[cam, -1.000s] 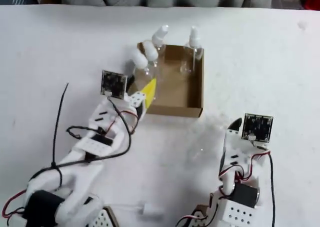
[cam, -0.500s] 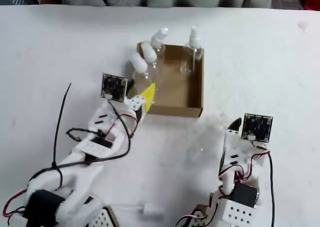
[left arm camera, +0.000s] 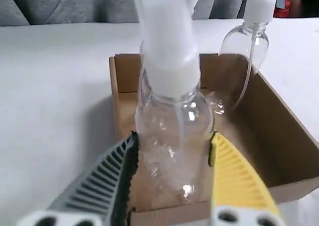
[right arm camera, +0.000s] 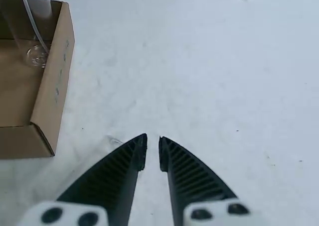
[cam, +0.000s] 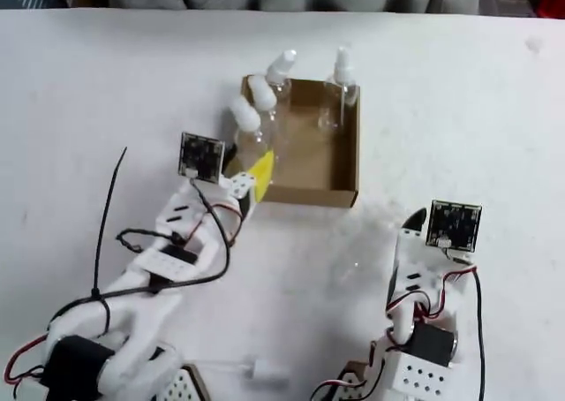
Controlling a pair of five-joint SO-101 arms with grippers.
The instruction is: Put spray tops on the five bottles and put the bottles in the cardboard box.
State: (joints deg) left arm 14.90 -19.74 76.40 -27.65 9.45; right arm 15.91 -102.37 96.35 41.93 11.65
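The left gripper point(left arm camera: 174, 139) pinches the spray bottle point(left arm camera: 172, 116) low on its body, at the left side of the cardboard box point(left arm camera: 279, 121); it looks light, slippery and squashy, while the right gripper point(right arm camera: 152, 141) has its fingers nearly pressed together on nothing.

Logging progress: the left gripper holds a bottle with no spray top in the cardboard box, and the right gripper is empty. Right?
No: the left wrist view shows the bottle in the left gripper already wearing a white spray top. The rest holds: it is in the cardboard box, and the right gripper is empty.
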